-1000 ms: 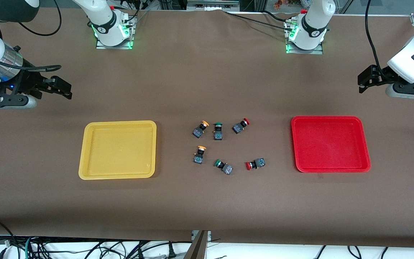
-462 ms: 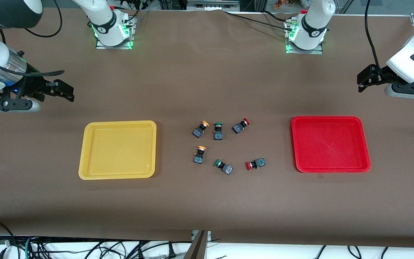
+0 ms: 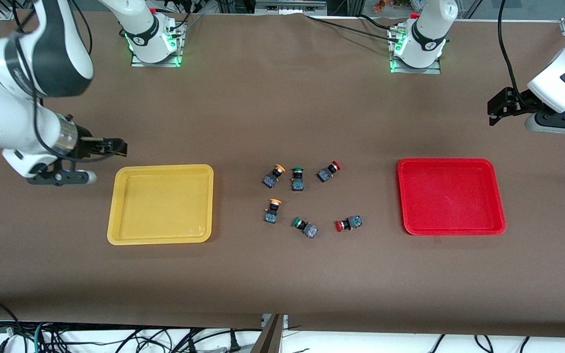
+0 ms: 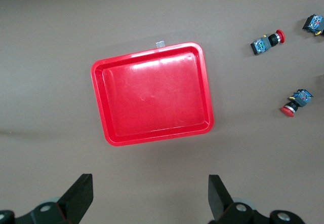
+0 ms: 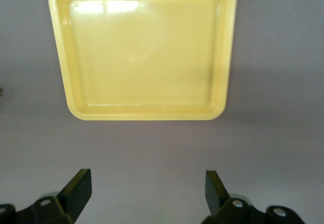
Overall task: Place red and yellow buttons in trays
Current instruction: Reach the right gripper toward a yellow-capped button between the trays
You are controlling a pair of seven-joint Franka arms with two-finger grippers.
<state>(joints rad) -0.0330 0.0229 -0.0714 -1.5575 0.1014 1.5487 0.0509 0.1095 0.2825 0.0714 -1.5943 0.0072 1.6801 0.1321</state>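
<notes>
Right gripper (image 3: 115, 147) spread, empty, over table beside yellow tray (image 3: 161, 238). Left gripper (image 3: 500, 105) spread, waiting near red tray (image 3: 451, 229). Red and yellow buttons (image 3: 275, 172) lie between trays among green buttons (image 3: 297, 178), seemingly tipped over; a pinch may snag a green neighbour.

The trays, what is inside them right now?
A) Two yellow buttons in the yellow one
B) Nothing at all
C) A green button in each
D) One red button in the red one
B: the yellow tray and the red tray both show bare floors, and all six buttons, such as the red button, lie on the table between them.
</notes>
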